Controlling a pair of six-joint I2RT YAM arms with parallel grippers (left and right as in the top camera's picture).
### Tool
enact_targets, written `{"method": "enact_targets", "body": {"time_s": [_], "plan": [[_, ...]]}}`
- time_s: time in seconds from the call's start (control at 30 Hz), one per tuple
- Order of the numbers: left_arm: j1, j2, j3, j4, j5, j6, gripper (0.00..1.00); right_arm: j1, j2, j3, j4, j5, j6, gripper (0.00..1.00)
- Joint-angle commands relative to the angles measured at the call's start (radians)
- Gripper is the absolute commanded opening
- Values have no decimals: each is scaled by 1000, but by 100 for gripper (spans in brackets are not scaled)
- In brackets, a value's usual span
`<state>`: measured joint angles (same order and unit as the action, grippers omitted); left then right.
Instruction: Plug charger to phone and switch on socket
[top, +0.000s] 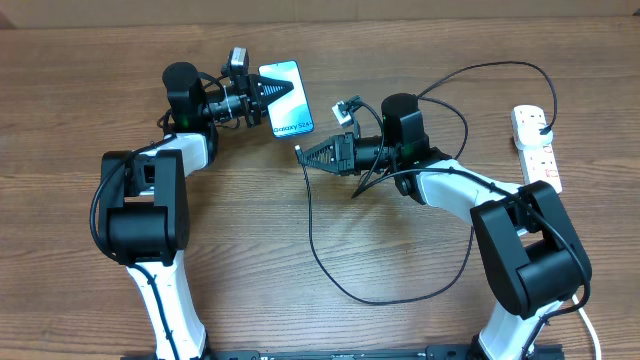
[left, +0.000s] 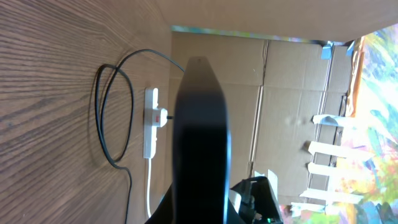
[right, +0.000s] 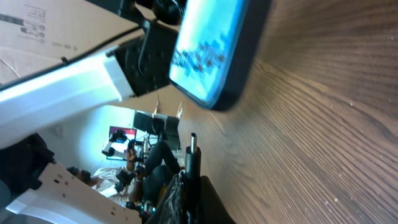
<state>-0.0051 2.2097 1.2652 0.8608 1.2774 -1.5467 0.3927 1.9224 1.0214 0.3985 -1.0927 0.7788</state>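
Observation:
The phone (top: 286, 97), light-blue screen up, is held up over the table's back middle. My left gripper (top: 268, 97) is shut on its left edge; in the left wrist view the phone's dark edge (left: 200, 143) fills the middle. My right gripper (top: 312, 155) is shut on the charger's connector tip (top: 299, 150), which sits just below the phone's lower end. In the right wrist view the tip (right: 193, 146) points up at the phone (right: 211, 50), a gap apart. The black cable (top: 330, 270) loops over the table to a plug in the white socket (top: 535, 140) at the right.
The socket's thick white cord (top: 590, 325) runs along the right edge. The socket (left: 151, 121) and black cable loop (left: 112, 118) also show in the left wrist view. Cardboard walls (left: 280, 93) stand behind the table.

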Motion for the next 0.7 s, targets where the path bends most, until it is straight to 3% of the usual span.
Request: {"method": "enact_targets", "body": {"time_s": [0.0, 0.67], "plan": [[-9, -16, 14, 12, -17, -2, 4, -4, -15, -8, 36, 8, 68, 4], [-34, -16, 14, 12, -27, 6, 5, -15, -15, -8, 61, 57, 116, 4]]}}
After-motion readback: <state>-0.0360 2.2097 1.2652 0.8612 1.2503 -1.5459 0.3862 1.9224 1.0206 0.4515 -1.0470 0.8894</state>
